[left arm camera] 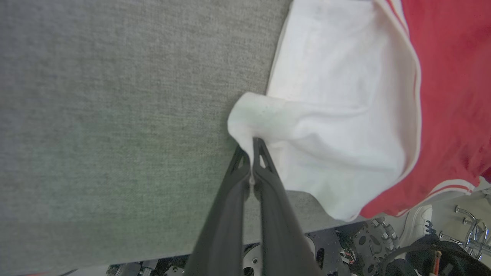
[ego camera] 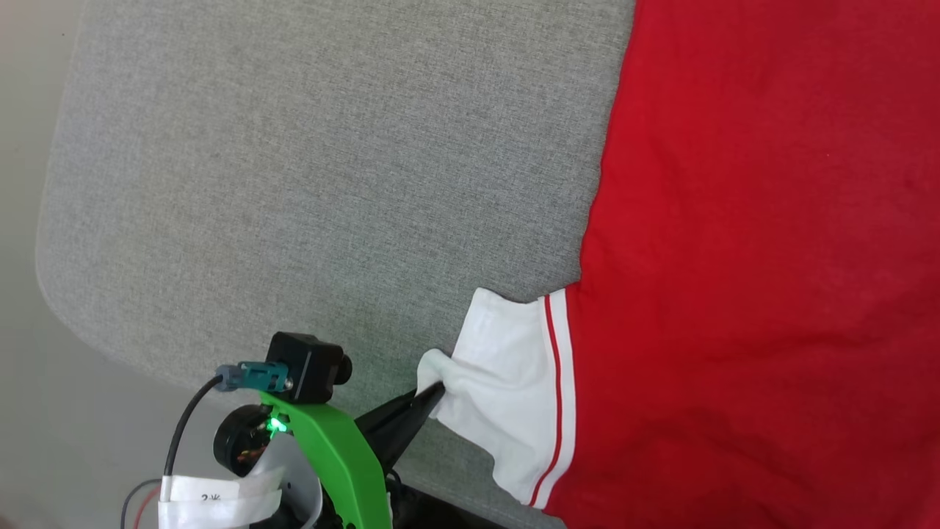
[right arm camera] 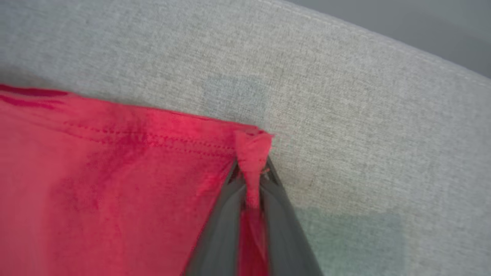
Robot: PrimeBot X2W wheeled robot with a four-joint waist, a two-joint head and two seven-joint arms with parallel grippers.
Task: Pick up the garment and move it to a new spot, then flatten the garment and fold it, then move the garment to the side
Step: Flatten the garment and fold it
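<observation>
My left arm comes in from the bottom of the head view, left of centre, forearm low and fingers slanting up and to the right. My left gripper (ego camera: 435, 389) has its two dark fingers pressed together, and a small fold of the white sleeve (ego camera: 507, 382) is pinched between the tips. In the left wrist view the fingers (left arm camera: 264, 161) rise from the bottom middle, and the cloth bunches into a rounded fold just above them.

In the right wrist view my right gripper (right arm camera: 251, 172) reaches up from the bottom edge. Its fingers are drawn close, and a twisted corner of the red hem (right arm camera: 172, 138) is caught between them.

The garment (ego camera: 734, 257) lies spread over the right half of the head view on the grey padded surface (ego camera: 294, 184). The sleeve, with its red-and-white trim, points towards the lower middle.

On my left wrist sit a green bracket (ego camera: 330, 448), lit by a small green lamp, and a black camera block (ego camera: 308, 367). A strip of white tape (ego camera: 213, 503) at the bottom left carries dark marks, the first perhaps a 2. The rest I cannot read.
</observation>
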